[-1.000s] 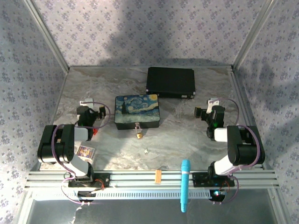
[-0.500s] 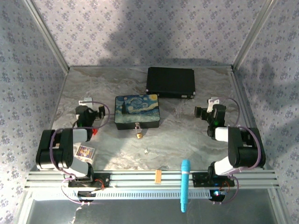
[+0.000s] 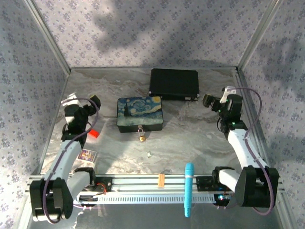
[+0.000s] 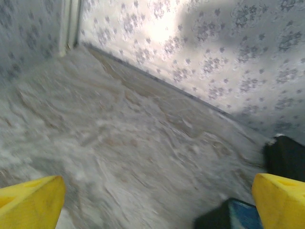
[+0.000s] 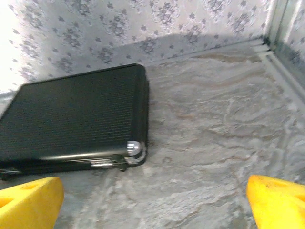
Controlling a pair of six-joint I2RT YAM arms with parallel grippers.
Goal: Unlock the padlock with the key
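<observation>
Wide open, empty: left gripper, right gripper. Tiny flat key lies well behind both finger pairs; we fear fingertips skidding it away from padlock

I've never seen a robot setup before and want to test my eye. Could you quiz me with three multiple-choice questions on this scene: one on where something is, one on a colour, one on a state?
1. Where is the tiny brass-gold padlock?
A. At the front side of the painted starry-night box
B. On top of that box's lid
C. Behind that box

2. What colour is the pen-like stick lying across the near metal rail?
A. Red
B. Light blue
C. Green

3. What state is the right gripper in?
A. Open, holding nothing
B. Shut, empty
C. Shut on an object

Answers:
1 A: the top view shows it at the box's front wall.
2 B: it is plainly light blue against the silver rail.
3 A: its yellow fingers sit far apart with bare marbled table between.
</observation>
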